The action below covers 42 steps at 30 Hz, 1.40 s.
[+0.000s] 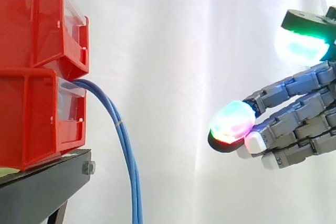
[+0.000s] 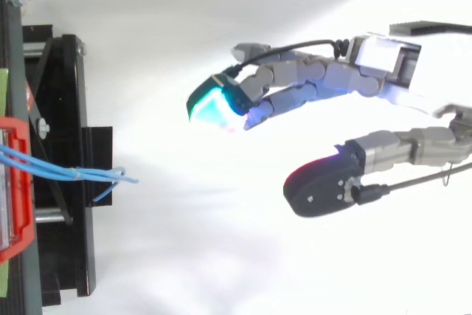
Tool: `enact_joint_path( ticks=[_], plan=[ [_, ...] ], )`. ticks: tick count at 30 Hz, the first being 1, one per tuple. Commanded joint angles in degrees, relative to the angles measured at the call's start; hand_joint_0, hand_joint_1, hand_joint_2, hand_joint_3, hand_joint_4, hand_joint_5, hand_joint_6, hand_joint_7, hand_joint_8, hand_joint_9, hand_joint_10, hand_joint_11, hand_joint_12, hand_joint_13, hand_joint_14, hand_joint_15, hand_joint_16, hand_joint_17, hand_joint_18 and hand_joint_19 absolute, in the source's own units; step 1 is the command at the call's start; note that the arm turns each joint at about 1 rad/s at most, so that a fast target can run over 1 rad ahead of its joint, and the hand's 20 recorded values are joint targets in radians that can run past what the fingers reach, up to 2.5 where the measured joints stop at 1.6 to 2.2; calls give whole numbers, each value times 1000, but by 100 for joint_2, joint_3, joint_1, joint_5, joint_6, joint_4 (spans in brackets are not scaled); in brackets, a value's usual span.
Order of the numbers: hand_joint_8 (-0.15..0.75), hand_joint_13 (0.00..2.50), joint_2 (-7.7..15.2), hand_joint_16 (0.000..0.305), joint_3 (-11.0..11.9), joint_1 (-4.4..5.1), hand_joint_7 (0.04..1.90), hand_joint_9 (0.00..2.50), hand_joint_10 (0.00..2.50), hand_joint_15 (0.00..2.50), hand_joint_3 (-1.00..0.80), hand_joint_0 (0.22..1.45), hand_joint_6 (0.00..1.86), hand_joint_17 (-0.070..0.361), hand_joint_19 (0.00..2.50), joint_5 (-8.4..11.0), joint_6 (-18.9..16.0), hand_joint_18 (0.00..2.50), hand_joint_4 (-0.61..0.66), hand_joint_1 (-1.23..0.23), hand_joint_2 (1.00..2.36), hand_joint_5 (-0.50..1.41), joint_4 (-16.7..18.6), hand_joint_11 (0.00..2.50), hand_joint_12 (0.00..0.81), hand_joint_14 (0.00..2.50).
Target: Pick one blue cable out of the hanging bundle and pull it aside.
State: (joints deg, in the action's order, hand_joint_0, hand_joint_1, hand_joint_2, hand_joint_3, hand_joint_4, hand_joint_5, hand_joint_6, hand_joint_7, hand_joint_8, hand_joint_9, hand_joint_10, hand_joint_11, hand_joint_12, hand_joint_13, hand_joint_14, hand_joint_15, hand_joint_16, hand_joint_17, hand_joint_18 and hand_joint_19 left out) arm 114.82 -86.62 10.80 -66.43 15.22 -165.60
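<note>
The hand [image 1: 304, 129] holds nothing, and its fingers reach out straight. The blue cables [image 1: 126, 148] hang down from the lower red bin [image 1: 37, 124], past the black stand [image 1: 42, 187], far from the hand.

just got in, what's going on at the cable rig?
The hand sits right of the blue cables in the side view, fingers open, holding nothing. The cables hang from the lower red bin on the black stand. A clear gap separates hand and cables; none is picked yet.
</note>
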Motion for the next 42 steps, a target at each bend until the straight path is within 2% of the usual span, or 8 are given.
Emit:
enact_joint_path(
  ticks=[1, 11, 25, 35, 37, 39, 41, 42],
  plan=[
    [208, 97, 14, 51, -39, 1, 718, 442, 2, 0, -469, 500, 502, 116, 118, 227, 33, 33, 177, -440, 1002, -211, 90, 66, 307, 0],
    [211, 112, 242, 51, -39, 1, 722, 453, 2, 0, -462, 503, 502, 115, 124, 763, 332, 50, 178, -449, 1002, -209, 248, 77, 308, 0],
    [219, 134, 700, 51, -39, 1, 731, 485, 3, 0, -462, 505, 502, 114, 142, 992, 341, 80, 184, -452, 1003, -207, 740, 104, 307, 0],
    [228, 182, 1288, 51, 49, 18, 733, 534, 4, 0, -463, 508, 502, 114, 130, 1000, 561, 145, 193, -474, 1003, -201, 1997, 132, 313, 0],
    [230, 186, 1403, 51, 163, 18, 731, 542, 5, 0, -462, 508, 502, 114, 133, 992, 578, 149, 195, -474, 1002, -200, 2076, 135, 314, 0],
    [227, 187, 1737, 51, 585, 27, 734, 550, 5, 0, -461, 508, 502, 114, 139, 825, 534, 151, 196, -475, 1003, -199, 2111, 155, 313, 0],
    [236, 200, 1798, 50, 655, 36, 740, 575, 7, 0, -461, 510, 502, 114, 153, 825, 534, 177, 203, -478, 1003, -194, 2094, 177, 315, 0],
    [238, 214, 1921, 51, 875, 53, 741, 587, 6, 0, -461, 510, 502, 114, 159, 464, 420, 185, 208, -481, 1003, -194, 2058, 178, 318, 0]
  ],
)
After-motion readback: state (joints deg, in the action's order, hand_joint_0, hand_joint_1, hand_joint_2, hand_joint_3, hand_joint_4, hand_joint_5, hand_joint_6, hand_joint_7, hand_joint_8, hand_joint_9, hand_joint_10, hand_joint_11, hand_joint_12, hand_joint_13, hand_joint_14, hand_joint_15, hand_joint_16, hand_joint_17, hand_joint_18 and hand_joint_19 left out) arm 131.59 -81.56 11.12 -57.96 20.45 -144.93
